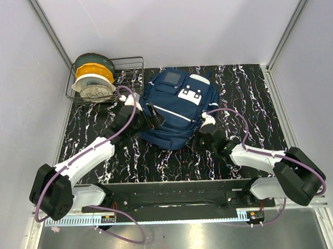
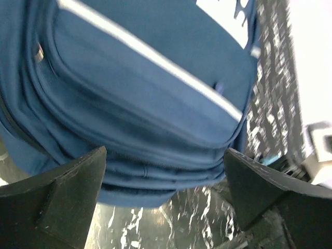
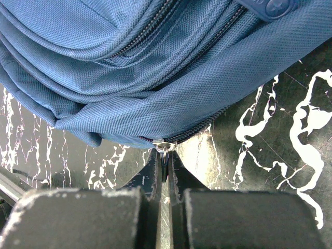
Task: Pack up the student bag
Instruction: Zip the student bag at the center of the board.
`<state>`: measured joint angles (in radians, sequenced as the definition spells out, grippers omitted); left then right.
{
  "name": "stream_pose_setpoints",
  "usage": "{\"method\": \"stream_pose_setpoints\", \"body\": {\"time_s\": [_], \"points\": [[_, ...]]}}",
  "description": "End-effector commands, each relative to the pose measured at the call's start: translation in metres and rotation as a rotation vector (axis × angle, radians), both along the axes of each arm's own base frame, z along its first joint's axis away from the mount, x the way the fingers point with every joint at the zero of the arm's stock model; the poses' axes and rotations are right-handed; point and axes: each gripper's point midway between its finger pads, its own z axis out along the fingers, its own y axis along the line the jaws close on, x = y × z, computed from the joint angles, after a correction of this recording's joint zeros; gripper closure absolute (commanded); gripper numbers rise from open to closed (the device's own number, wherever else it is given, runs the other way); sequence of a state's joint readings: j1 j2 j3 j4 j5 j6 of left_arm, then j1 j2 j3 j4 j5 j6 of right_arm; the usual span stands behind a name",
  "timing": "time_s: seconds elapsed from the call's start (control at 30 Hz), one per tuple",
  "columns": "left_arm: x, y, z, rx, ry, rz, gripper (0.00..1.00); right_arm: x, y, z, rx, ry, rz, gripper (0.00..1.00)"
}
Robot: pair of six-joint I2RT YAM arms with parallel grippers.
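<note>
Black white-veined counter (image 1: 247,100), pale enclosure walls. Nearest: right claw (image 3: 164,155), jaws pressed together, pinching metal zipper pull (image 3: 164,147) at near right hem of student bag (image 1: 176,102). Grip suits drawing zip along its track, likely to open compartment for packing. Next: left claw (image 2: 165,161), jaws spread wide, holding nothing, poised at bag's left flank, probably to brace fabric against pull. Bag lies flat mid-counter, front pocket up. Far left: wire rack (image 1: 130,65) holding plates and bowls.
</note>
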<state>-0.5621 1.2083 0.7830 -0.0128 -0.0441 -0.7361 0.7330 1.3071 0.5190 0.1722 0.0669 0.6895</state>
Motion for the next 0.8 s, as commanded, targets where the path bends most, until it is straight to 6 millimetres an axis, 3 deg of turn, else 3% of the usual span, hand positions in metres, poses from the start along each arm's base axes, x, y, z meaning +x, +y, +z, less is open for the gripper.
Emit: {"method": "stream_pose_setpoints", "body": {"time_s": [0.0, 0.27, 0.47, 0.57, 0.6, 0.67, 0.77], "points": [[-0.013, -0.017, 0.003, 0.005, 0.057, -0.057, 0.01, 0.007, 0.0, 0.018, 0.028, -0.052, -0.019, 1.0], [-0.029, -0.039, -0.024, -0.058, 0.195, -0.051, 0.01, 0.008, -0.001, 0.019, 0.035, -0.049, -0.034, 1.0], [-0.037, -0.041, -0.031, -0.038, 0.252, -0.05, 0.05, 0.008, -0.002, 0.019, 0.035, -0.052, -0.04, 1.0], [-0.045, -0.037, -0.009, -0.053, 0.224, -0.048, 0.05, 0.008, -0.004, 0.02, 0.033, -0.055, -0.045, 1.0], [-0.047, -0.034, 0.007, -0.069, 0.184, -0.04, 0.05, 0.007, -0.004, 0.019, 0.035, -0.054, -0.047, 1.0], [-0.05, -0.031, 0.016, -0.065, 0.17, -0.023, 0.03, 0.008, -0.004, 0.02, 0.045, -0.056, -0.054, 1.0], [-0.054, -0.035, 0.011, -0.075, 0.208, -0.033, 0.03, 0.009, -0.007, 0.018, 0.04, -0.056, -0.072, 1.0]]}}
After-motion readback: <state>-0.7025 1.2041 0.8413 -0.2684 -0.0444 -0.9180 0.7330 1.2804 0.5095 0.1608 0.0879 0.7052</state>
